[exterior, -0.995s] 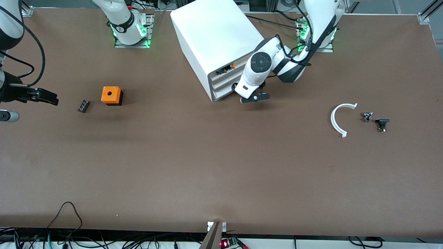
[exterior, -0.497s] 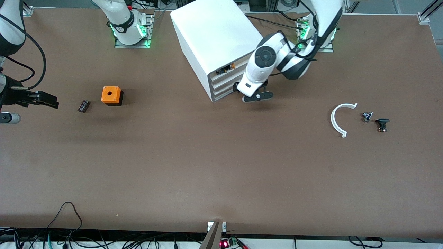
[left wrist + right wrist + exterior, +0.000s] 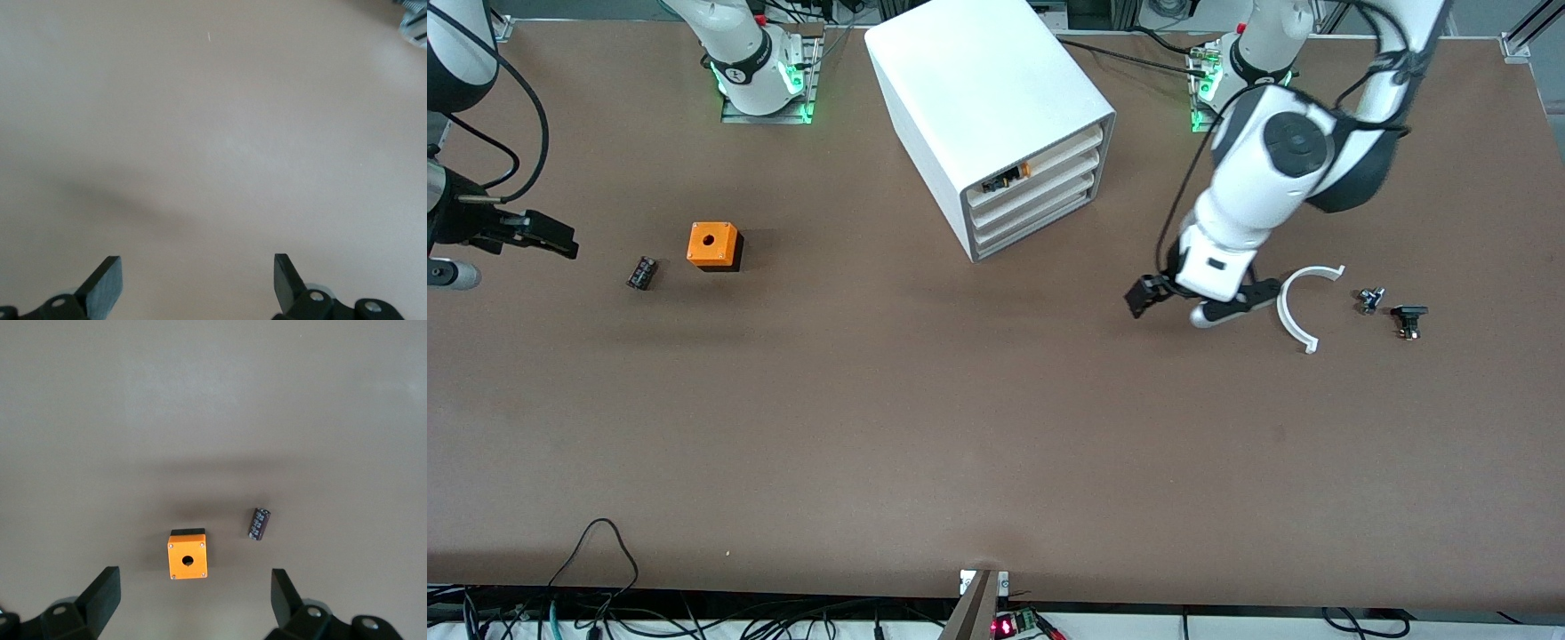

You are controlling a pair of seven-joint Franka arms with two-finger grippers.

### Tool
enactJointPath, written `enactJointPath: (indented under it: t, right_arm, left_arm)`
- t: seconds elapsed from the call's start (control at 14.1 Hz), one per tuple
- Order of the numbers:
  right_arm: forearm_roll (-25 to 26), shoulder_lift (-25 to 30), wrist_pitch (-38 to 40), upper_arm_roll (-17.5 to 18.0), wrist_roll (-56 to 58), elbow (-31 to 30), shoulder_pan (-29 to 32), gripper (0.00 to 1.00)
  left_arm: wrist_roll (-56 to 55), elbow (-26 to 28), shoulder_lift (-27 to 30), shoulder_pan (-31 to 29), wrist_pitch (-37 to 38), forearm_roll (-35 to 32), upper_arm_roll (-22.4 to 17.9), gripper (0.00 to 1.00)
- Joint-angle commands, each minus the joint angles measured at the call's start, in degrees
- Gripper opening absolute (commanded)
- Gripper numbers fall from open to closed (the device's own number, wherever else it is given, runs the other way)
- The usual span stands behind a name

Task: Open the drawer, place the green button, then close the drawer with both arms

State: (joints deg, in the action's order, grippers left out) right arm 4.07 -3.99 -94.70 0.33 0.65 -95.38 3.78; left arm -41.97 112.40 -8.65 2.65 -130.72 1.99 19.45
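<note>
The white cabinet (image 3: 996, 98) stands near the robots' bases; its lowest tier, the drawer (image 3: 1040, 222), sits flush with the tiers above. The button (image 3: 1371, 299), a tiny blue-black part, lies on the table toward the left arm's end, beside a white arc (image 3: 1291, 307). My left gripper (image 3: 1169, 300) is open and empty over bare table between the cabinet and the arc; its wrist view shows only table between the fingertips (image 3: 197, 283). My right gripper (image 3: 551, 240) waits open and empty at the right arm's end of the table, and also shows in its wrist view (image 3: 197, 600).
An orange cube with a hole (image 3: 714, 245) and a small black part (image 3: 641, 271) lie toward the right arm's end; both show in the right wrist view, the cube (image 3: 187, 555) and the part (image 3: 259, 523). Another small black part (image 3: 1408, 320) lies beside the button.
My left arm has swung away from the cabinet's front toward the white arc, uncovering the tiers. The right gripper has barely moved.
</note>
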Motion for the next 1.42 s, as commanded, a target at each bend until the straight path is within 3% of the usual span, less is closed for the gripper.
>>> enactJointPath:
  t: [0.0, 0.36, 0.64, 1.35]
  right_arm:
    - [-1.34, 2.93, -1.54, -0.94, 0.49, -4.11, 0.26, 1.00]
    - [-1.43, 5.83, -3.64, -1.03, 0.58, -8.14, 0.26, 1.00]
    - [-1.78, 6.36, -3.83, -1.03, 0.93, -8.60, 0.26, 1.00]
    - [-2.57, 6.89, -3.30, -1.73, 2.16, -8.68, 0.26, 1.00]
  left_arm:
    - [13.08, -4.54, 4.33, 0.25, 10.18, -0.94, -5.45, 1.00]
    - [34.72, -15.88, 8.38, 0.34, 29.88, -1.28, -14.78, 1.00]
    - [48.27, -16.52, 11.81, 0.16, 33.32, -1.63, -21.37, 1.00]
    - [49.09, -16.60, 11.20, -1.33, 35.70, -1.55, -21.65, 1.00]
